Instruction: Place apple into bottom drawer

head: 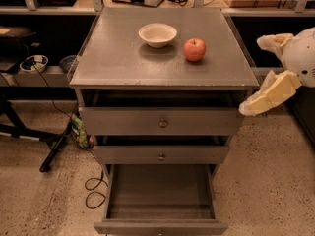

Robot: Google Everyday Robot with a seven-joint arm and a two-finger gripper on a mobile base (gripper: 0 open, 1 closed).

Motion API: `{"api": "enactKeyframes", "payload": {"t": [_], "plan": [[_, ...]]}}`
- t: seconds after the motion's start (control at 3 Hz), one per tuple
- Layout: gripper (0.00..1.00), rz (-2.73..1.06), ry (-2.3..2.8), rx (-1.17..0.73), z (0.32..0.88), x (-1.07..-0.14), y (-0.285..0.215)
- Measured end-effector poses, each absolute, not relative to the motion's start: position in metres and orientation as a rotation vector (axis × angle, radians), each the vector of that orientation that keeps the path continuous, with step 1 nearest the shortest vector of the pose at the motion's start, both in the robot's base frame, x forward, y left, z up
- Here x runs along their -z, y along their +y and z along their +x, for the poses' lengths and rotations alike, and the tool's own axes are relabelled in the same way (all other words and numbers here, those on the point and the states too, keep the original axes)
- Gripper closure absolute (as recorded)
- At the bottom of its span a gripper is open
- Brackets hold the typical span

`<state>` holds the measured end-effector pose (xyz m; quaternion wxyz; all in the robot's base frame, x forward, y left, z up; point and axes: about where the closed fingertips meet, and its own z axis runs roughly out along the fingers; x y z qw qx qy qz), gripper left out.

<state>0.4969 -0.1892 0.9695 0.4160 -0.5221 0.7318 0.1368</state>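
The apple [195, 49] sits on the cabinet's top surface [123, 65], toward 1 o'clock. It is near the cream bowl [157, 34], which lies at the apple's 10 o'clock without touching it. The bottom drawer [160, 193] stands pulled far out at 6 o'clock, below the two upper drawers [162, 123]. The gripper [253, 75] hangs past the surface's edge at 3 o'clock, its jaws spread wide and holding nothing, well apart from the apple.

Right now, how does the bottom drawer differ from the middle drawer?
The bottom drawer is pulled far out, showing its inside; the middle drawer is nearly shut. The middle drawer's knob shows whole; the bottom drawer's is cut at the picture edge. Both are grey-brown wood. The tool hangs open right of the cabinet.
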Motion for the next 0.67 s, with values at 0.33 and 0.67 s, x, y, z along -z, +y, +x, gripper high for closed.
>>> {"api": "enactKeyframes", "payload": {"t": [0.33,0.67], "plan": [[0.00,-1.302,1.795,-0.378,0.4808,-0.9959,-0.1505],[0.00,-1.293,1.796,-0.384,0.4792,-0.9944,-0.1497]]}}
